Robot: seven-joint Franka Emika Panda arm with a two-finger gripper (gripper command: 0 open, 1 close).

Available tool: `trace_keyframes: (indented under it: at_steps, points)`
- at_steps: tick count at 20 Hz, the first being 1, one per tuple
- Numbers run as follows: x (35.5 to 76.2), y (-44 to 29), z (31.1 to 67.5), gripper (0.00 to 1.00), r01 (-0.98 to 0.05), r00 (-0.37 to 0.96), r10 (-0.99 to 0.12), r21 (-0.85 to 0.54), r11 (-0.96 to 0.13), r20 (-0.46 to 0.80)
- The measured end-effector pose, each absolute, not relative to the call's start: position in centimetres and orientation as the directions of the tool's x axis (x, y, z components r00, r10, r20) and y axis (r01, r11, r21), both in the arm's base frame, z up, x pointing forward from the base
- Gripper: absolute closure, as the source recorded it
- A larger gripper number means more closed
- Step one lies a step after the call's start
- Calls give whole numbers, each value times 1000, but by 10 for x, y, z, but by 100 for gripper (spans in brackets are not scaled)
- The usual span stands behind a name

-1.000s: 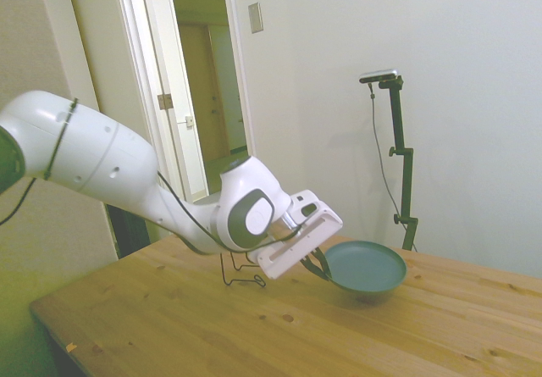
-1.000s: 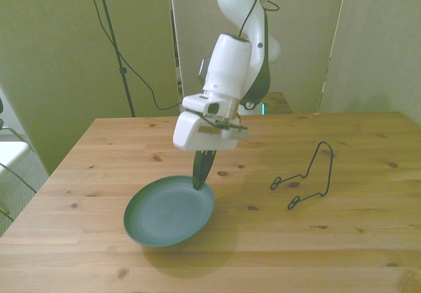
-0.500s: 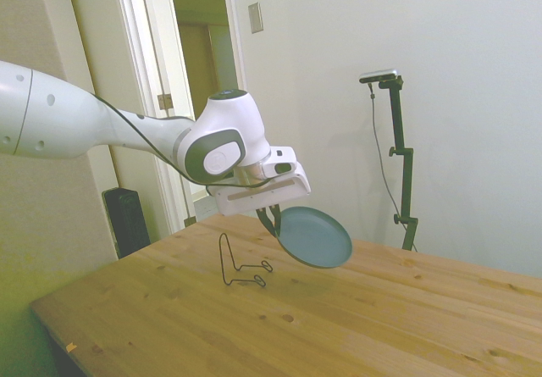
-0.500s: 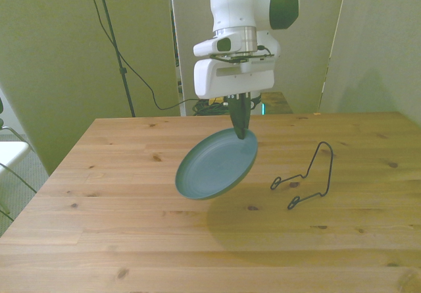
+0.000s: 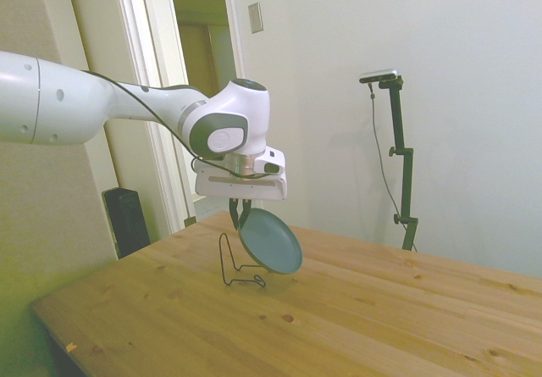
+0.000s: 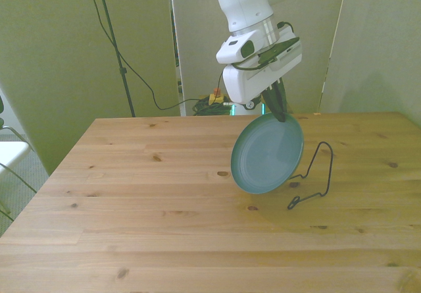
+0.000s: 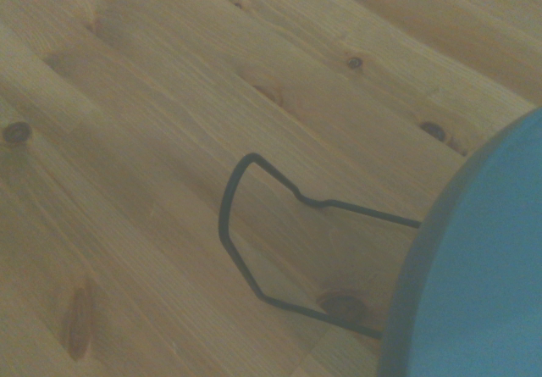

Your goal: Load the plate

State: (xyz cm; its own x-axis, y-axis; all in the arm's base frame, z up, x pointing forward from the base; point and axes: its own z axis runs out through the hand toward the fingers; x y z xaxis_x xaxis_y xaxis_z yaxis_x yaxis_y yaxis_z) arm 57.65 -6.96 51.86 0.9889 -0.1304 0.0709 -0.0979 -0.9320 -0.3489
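The gripper [image 6: 279, 110] points down with its two fingers pinched tight on the upper rim of the plate [image 6: 267, 155], so the plate hangs from it in the air, tipped up close to vertical with its hollow face turned toward the front view's left. Nothing else is in the grip. Below the hand and a little to the far side of the plate stands the wire stand [image 6: 312, 176], a thin black frame on the table [image 6: 131, 194]; in the side view the plate [image 5: 270, 241] hangs just beside the stand's upright loop [image 5: 227, 258], and whether its lower edge already touches the wire cannot be told. The wrist view shows the stand's base prongs [image 7: 279, 233] directly beneath, with the plate's edge [image 7: 474, 267] overlapping their ends. Judging from this, the pickup and carry are done: the plate is off the table, turned on edge and brought over the stand. What is left appears to be lowering it so the bottom rim seats between the prongs and the back leans on the loop, then opening the fingers and drawing clear.
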Motion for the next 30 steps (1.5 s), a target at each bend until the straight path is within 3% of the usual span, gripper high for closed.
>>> trace_keyframes:
  at_steps: [8,17,30]
  points:
    - [576,-67,522,100,-65,989,-118,-470,-880,86]
    - [570,-49,516,100,48,995,-13,-609,-792,95]
    - [576,-40,491,100,89,995,40,-687,-721,86]
